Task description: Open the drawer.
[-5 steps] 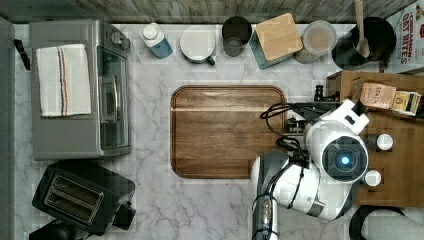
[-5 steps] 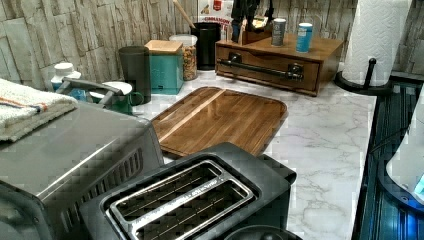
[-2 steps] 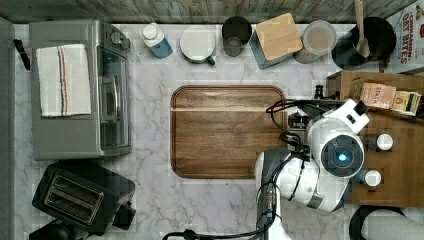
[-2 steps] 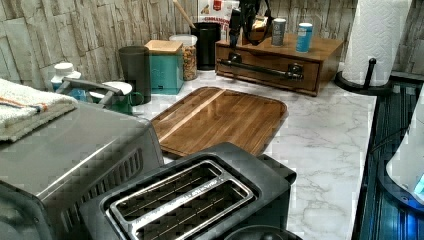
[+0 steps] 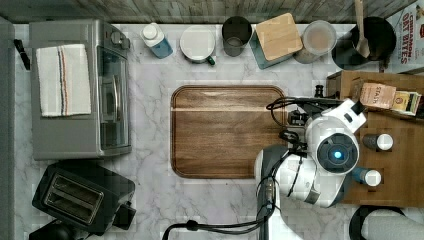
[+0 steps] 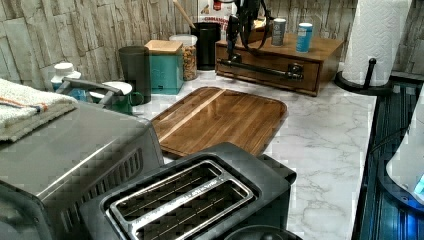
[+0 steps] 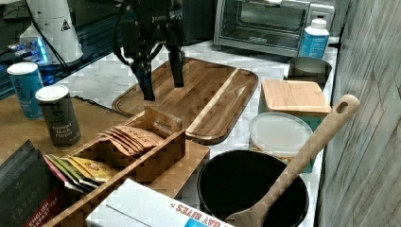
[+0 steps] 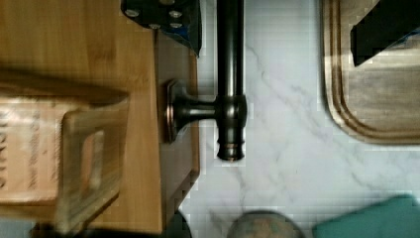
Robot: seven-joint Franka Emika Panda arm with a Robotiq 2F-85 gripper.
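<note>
My fingers point(image 7: 163, 75) hang spread above the long black metal bar handle point(image 8: 230, 79) — rigid, probably slick — of the shallow brown wooden drawer point(image 6: 270, 65), best pinched mid-bar.

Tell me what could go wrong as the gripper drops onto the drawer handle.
1. The open gripper sits near the handle's end, not its middle; pulling there could skew the drawer and jam it.
2. The wrist view has one finger over the cabinet top, so it may hit the wood rather than slip behind the bar.
3. The two cans and the tea box stand on top; a hard tug could shake them over.
</note>
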